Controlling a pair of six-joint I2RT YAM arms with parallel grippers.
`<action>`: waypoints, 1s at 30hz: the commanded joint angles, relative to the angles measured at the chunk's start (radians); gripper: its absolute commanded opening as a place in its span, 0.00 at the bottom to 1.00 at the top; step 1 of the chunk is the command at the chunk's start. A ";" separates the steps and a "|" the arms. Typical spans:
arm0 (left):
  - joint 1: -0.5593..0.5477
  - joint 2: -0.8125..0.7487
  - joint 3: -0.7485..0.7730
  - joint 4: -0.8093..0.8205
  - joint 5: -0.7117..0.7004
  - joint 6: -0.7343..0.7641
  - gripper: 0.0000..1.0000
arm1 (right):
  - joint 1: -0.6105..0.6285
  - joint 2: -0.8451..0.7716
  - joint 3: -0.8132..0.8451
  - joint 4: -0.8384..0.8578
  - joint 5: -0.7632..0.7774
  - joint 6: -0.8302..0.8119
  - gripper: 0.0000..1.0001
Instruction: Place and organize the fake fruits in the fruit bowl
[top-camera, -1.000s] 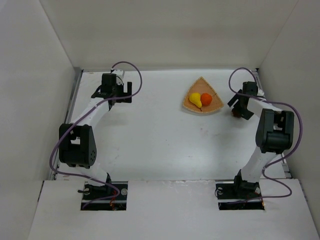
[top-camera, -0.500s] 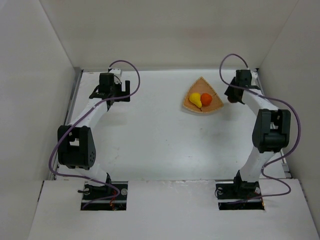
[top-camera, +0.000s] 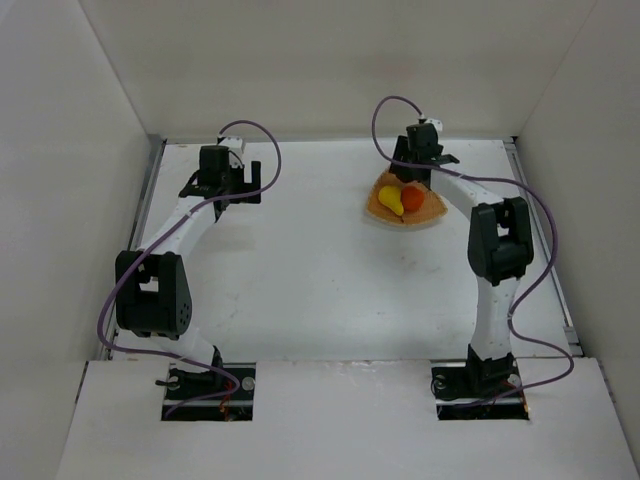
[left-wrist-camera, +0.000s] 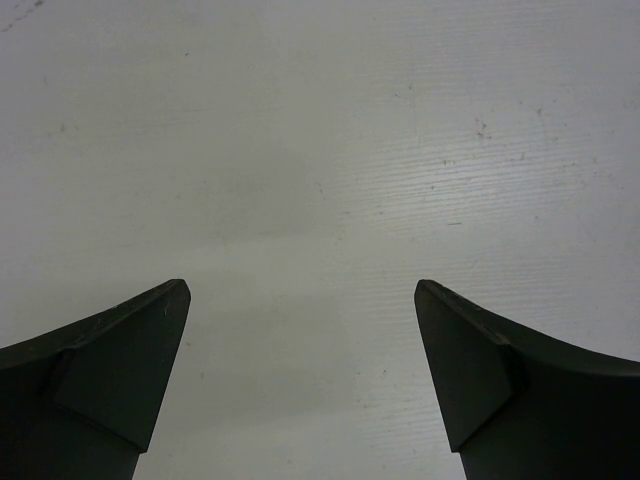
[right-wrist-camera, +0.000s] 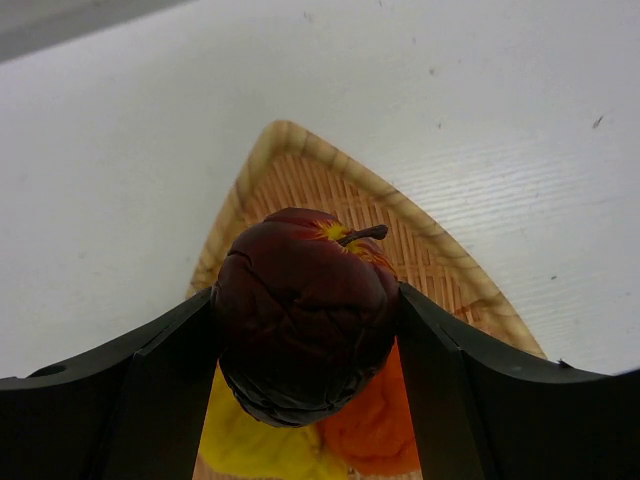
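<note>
Holding the dark maroon fruit (right-wrist-camera: 300, 320) between its two fingers, the right gripper (top-camera: 417, 168) hangs over the far corner of the fruit bowl (right-wrist-camera: 288, 137). The jaws are closed only as far as the fruit allows, and both pads press on its sides. Its short stem points up and to the right. Below it, inside the woven bowl, the yellow pear (top-camera: 391, 200) and the orange fruit (top-camera: 412, 198) lie side by side. The left gripper (left-wrist-camera: 300, 300) is well apart, over the far left of the white table (left-wrist-camera: 320, 120), with its fingers spread wide and holding nothing.
</note>
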 joint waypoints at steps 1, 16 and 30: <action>-0.003 -0.021 -0.011 0.033 0.006 0.009 1.00 | -0.011 -0.022 0.007 0.053 0.005 0.020 0.78; 0.072 -0.085 -0.057 0.058 -0.042 -0.014 1.00 | -0.089 -0.646 -0.411 0.133 -0.075 0.026 1.00; 0.244 -0.102 -0.064 0.056 -0.014 -0.109 1.00 | -0.859 -1.367 -1.071 0.084 -0.299 0.391 1.00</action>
